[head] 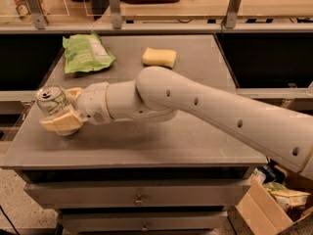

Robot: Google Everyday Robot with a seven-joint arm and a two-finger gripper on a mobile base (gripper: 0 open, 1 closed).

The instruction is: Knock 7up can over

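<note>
The gripper sits at the left of the frame, near the table's left edge, pressed up against the 7up can. The can's lower body is hidden by it. The gripper is clamped on the can. The can leans, its silver pull-tab top tipped toward the upper left, so it is not standing square on the table.

The can is thin aluminium and probably light. It has a smooth, slippery wall that dents easily, and a round body that will roll once it is down. For a knock-over no hold is needed. A sideways push high on the wall, close under the rim, should tip it with little force, while a low push may only slide it. The near left edge is the risk, since a hard shove could send it rolling off.

Behind the wrist the white arm crosses the table toward the lower right. A green snack bag and a yellow sponge lie well apart at the far side, out of the way. A cardboard box stands on the floor at lower right.
</note>
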